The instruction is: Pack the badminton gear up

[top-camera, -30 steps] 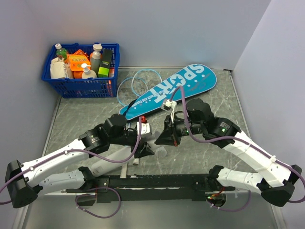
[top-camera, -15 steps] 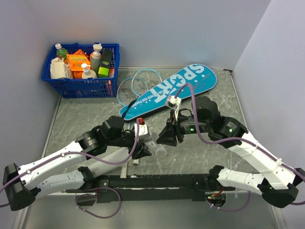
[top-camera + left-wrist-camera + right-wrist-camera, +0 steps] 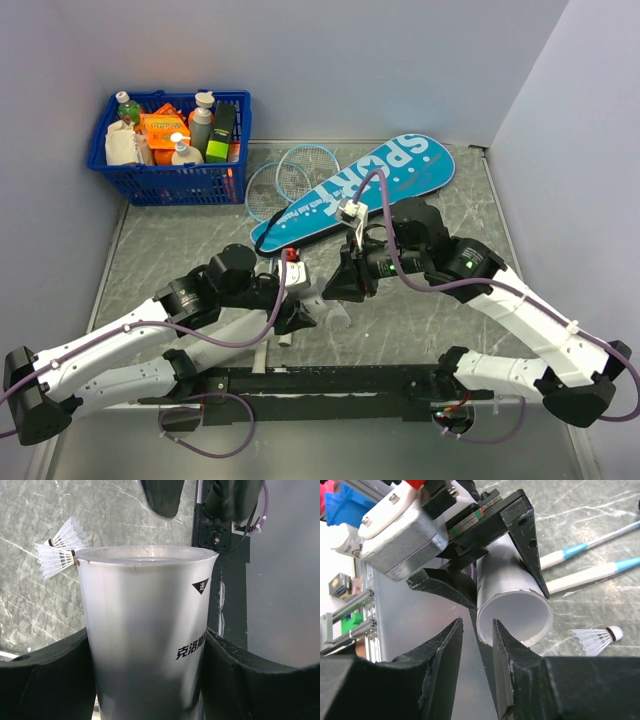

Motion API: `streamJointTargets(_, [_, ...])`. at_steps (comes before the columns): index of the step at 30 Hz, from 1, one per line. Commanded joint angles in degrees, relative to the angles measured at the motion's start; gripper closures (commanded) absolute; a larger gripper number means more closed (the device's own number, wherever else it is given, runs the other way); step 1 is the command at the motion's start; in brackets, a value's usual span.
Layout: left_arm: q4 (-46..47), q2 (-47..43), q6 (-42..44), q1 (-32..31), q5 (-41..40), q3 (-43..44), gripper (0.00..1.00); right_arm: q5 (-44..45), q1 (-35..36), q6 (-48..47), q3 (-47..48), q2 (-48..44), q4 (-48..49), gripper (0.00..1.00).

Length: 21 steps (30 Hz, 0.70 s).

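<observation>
At the far left of the table, a blue basket crammed with upright bottles and an orange packet. To its right, along the far side, the long teal bag printed "SPORT", lying flat and slanted. Two rackets with their heads just left of the bag and the grey-white handles stretched toward the near middle.

Near the middle, clamped between both fingers of the left gripper, a translucent white tube with black print, its open mouth turned toward the right gripper. Inside the tube: hard to tell, only a pale wall showing from the right wrist.

Right gripper just off the tube's rim, fingers a narrow slot apart, nothing between them. Two white shuttlecocks, overlapping, on their sides on the table, just beside the tube's mouth, outside it.

Against a second ago: right gripper a touch further left, its forearm swung slightly far. Left arm drawn a little toward the near left, tube gripped as before. Basket, bag and rackets unmoved.
</observation>
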Motion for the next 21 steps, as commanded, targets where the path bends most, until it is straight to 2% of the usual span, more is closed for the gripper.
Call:
streamJointTargets(1, [0.0, -1.3, -3.4, 0.1, 0.6, -0.3, 0.99, -2.1, 0.2, 0.8, 0.4, 1.1, 3.5, 0.64])
streamJointTargets(21, [1.4, -2.5, -4.3, 0.1, -2.7, -0.6, 0.99, -3.9, 1.6, 2.6, -1.3, 3.6, 6.0, 0.68])
